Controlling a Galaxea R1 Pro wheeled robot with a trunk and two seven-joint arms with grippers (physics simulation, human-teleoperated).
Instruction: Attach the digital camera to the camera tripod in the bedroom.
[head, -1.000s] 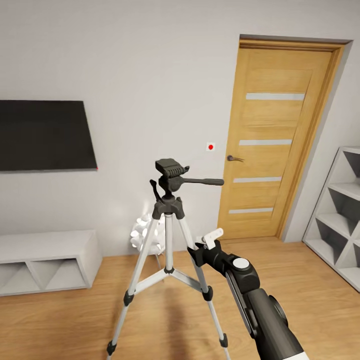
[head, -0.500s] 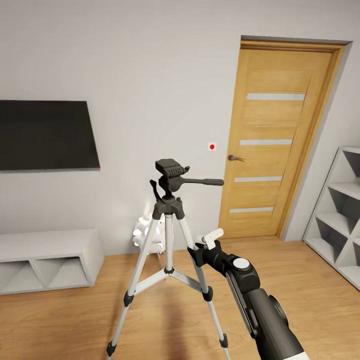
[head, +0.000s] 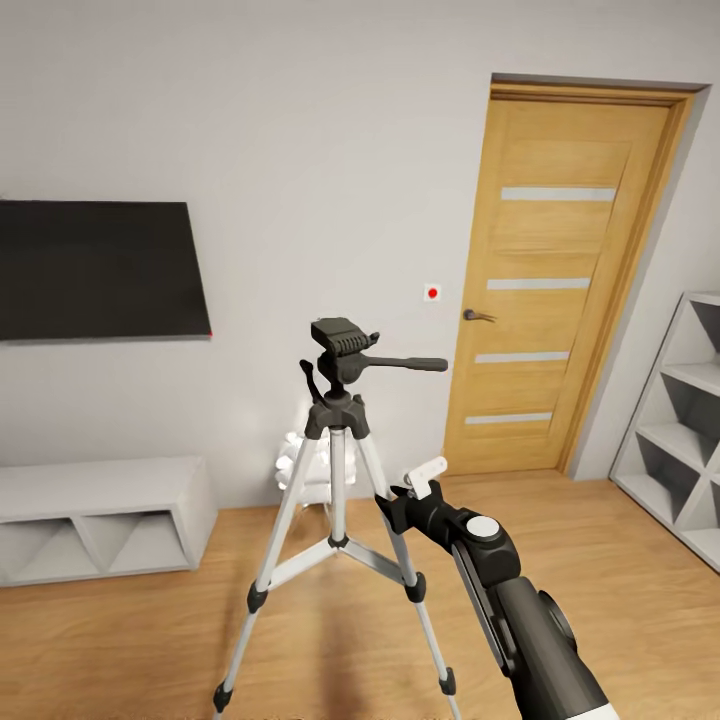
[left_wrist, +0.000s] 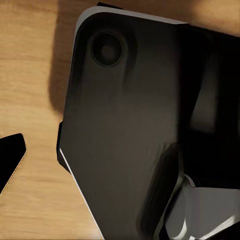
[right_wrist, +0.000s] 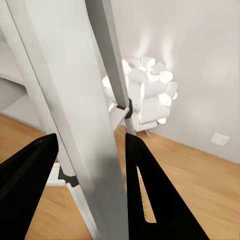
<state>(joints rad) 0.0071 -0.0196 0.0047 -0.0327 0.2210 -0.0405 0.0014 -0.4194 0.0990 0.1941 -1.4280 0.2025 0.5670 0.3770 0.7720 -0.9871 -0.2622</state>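
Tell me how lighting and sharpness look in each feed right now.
Head view: evenly lit and sharp, camera tripod casting a soft shadow on the floor. Right wrist view: white lamp glows brightly, a tripod leg looms close between the right hand fingers. Left wrist view: mostly dark.

Light wood floor (head: 620, 560) carries the camera tripod (head: 337, 470) and white lamp (head: 300, 470).

We saw an oak door (head: 550, 280) with frosted strips beside a small red-dotted wall switch (head: 432, 292). A black wall TV (head: 100, 270) hung above a low grey bench (head: 100, 500). A white spiky-ball lamp (right_wrist: 150, 90) glowed by the wall, and a grey cube shelf (head: 680, 420) stood right of the door.
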